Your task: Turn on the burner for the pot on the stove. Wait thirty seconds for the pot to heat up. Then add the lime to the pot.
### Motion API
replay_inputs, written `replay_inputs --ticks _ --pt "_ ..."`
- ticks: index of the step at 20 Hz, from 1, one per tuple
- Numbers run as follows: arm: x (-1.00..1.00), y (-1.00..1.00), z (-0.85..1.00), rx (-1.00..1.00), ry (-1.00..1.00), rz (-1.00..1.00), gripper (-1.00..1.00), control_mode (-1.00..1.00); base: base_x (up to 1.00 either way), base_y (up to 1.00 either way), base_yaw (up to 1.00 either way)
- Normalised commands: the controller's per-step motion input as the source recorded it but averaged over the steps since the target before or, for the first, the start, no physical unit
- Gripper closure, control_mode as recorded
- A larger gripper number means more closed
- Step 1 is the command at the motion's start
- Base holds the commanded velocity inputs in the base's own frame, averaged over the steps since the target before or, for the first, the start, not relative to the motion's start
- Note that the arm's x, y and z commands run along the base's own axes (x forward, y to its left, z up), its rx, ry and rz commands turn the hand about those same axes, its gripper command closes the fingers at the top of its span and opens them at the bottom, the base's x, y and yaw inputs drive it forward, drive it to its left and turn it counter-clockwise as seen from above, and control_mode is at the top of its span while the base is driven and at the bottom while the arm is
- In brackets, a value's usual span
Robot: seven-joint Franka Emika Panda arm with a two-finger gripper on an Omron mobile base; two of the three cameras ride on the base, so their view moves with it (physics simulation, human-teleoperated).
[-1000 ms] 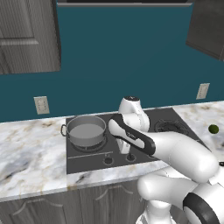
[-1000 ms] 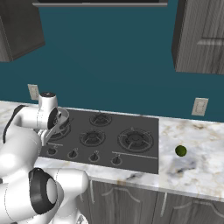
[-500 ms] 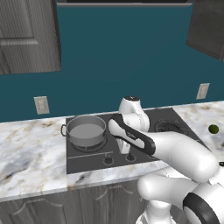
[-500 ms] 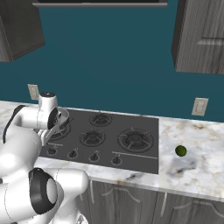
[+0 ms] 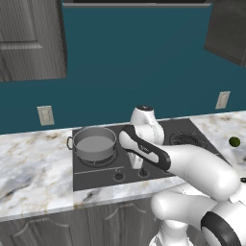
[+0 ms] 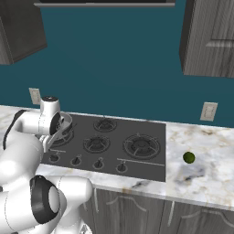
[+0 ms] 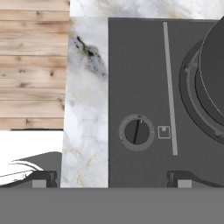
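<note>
The grey steel pot [image 5: 95, 143] stands on the left burner of the dark stove [image 5: 187, 129], and its wall shows at the right edge of the hand view [image 7: 215, 70]. The burner ring [image 7: 191, 97] shows beneath the pot. My gripper [image 7: 113, 180] hangs open above the stove's front edge. A small black knob [image 7: 136, 132] lies between and ahead of its fingertips [image 7: 43, 179]. The dark green lime [image 5: 234, 141] rests on the marble counter to the right of the stove, far from the gripper, also seen as the lime [image 6: 188, 157].
A row of knobs [image 6: 98, 163] runs along the stove's front edge. Marble counter [image 5: 33, 168] flanks the stove on both sides. Dark cabinets [image 6: 210, 41] hang above. Wood floor [image 7: 33, 65] shows past the counter edge.
</note>
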Motion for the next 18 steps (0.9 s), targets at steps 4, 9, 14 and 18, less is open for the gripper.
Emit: replay_inputs --ticks 4,9,14,18 --pt "0.0 0.0 0.0 0.0 0.0 0.0 -1.0 -1.0 0.0 0.0 0.0" --pt "0.0 0.0 0.0 0.0 0.0 0.0 -1.0 -1.0 0.0 0.0 0.0" --pt "0.0 0.0 0.0 0.0 0.0 0.0 -1.0 -1.0 0.0 0.0 0.0" --pt "0.0 0.0 0.0 0.0 0.0 0.0 -1.0 -1.0 0.0 0.0 0.0"
